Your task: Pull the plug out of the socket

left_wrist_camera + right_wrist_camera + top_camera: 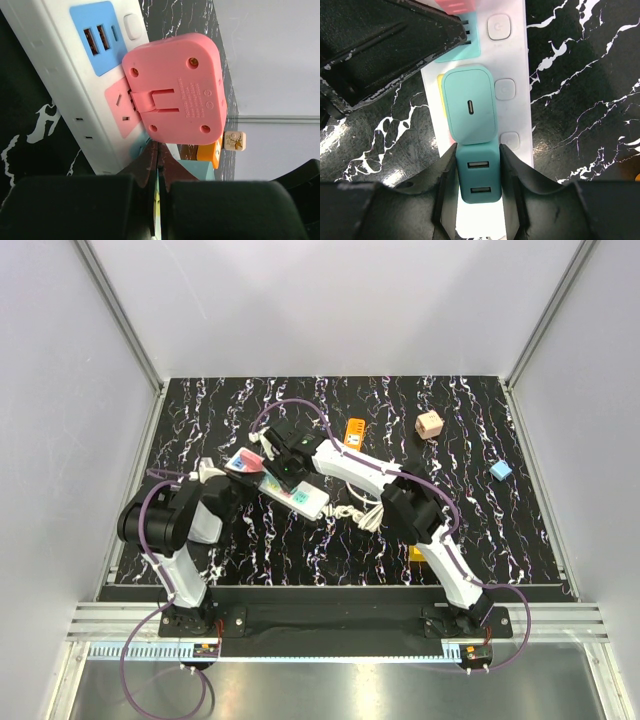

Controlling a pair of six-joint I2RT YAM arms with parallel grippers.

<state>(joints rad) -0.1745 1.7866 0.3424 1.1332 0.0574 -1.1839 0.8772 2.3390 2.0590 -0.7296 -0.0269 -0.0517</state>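
Observation:
The long white power strip (312, 504) lies slantwise on the black marbled table; it also shows in the left wrist view (55, 65) and the right wrist view (514, 60). My right gripper (479, 170) is shut on a dark teal two-USB plug (479, 176) seated in the strip, one finger on each side. The plug's lighter teal part (470, 106) sits just beyond my fingers. A pink plug (175, 90) at the strip's far end is tilted, its prongs half out of a pink outlet. My left gripper (158, 150) is shut and empty, tips against the strip just below the pink plug.
A short orange power strip (354, 431), a wooden cube (429, 424) and a blue cube (501, 470) lie further back and right. The strip's coiled white cord (355, 512) lies beside the right arm. White walls enclose the table on three sides.

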